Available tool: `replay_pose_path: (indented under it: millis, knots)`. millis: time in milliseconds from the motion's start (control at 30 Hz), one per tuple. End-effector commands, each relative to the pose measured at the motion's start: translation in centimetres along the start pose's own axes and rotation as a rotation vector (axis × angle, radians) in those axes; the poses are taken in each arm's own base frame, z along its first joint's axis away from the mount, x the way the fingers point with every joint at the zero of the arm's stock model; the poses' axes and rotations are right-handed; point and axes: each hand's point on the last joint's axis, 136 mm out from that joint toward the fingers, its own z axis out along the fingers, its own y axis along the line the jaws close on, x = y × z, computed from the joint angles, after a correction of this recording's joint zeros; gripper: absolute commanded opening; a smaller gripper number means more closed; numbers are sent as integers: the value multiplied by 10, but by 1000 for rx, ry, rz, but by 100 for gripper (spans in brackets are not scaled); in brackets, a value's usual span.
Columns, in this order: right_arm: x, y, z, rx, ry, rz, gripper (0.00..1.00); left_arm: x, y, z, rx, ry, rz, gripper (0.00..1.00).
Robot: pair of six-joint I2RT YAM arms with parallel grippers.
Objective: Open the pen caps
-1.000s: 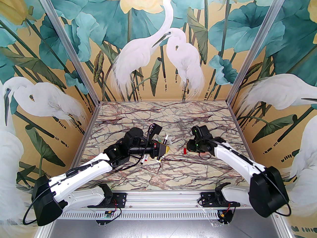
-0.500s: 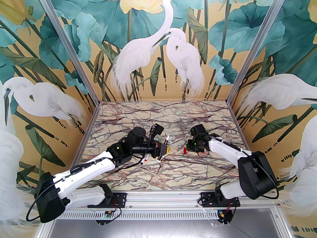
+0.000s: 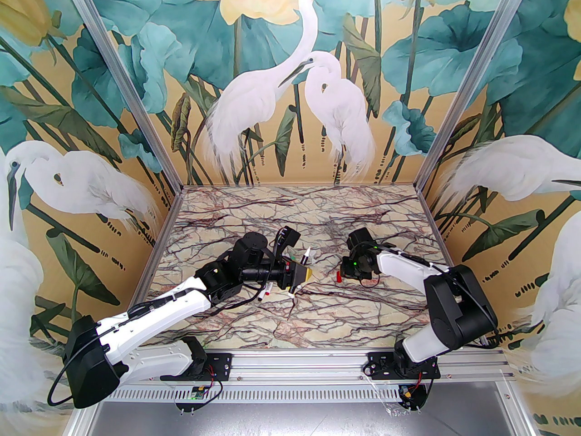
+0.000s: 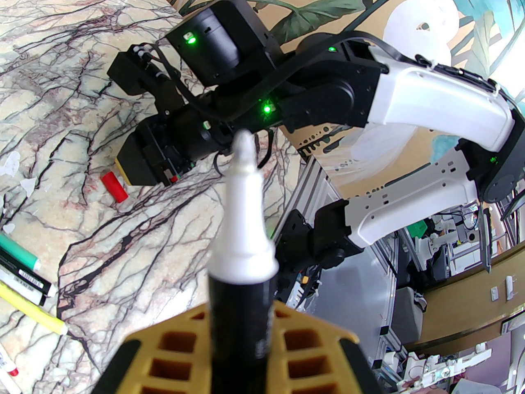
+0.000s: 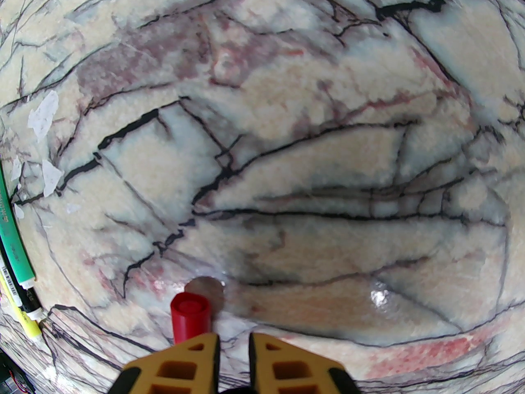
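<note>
Top external: left gripper (image 3: 300,279) unchanged, clamped on the black pen (image 4: 242,220), bare white tip pointing far-right. Spare pens (image 4: 24,275) lie on the table (image 3: 363,307) under that wrist. Red cap (image 3: 339,276) lies mid-table, same spot. Right gripper (image 5: 233,355) sits just right of it, jaws nearly closed and empty. Right elbow has swung left.
</note>
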Motion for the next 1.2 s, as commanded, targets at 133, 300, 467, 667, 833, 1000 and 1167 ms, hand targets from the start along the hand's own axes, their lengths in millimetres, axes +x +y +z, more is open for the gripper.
replay_pose_path:
  millis: [133,300,467,667,833,1000,1167]
  knots:
    - [-5,-1,5,2,-9,13,16,-4,-2,4,19,3,12,4]
    - [-5,-4,9,15,-6,23,16,-3,-2,5,26,0,4,5]
    - [-3,-6,14,22,11,31,17,-1,-1,4,24,1,3,5]
    - [-4,-6,17,26,14,34,19,0,0,5,28,2,-1,5]
    - [-4,-7,18,31,16,34,23,0,-1,6,34,0,-1,5]
    - [-5,-5,17,23,17,30,26,0,-1,5,35,-2,0,5]
    - [-6,-5,17,22,15,31,26,2,1,6,32,2,-5,5]
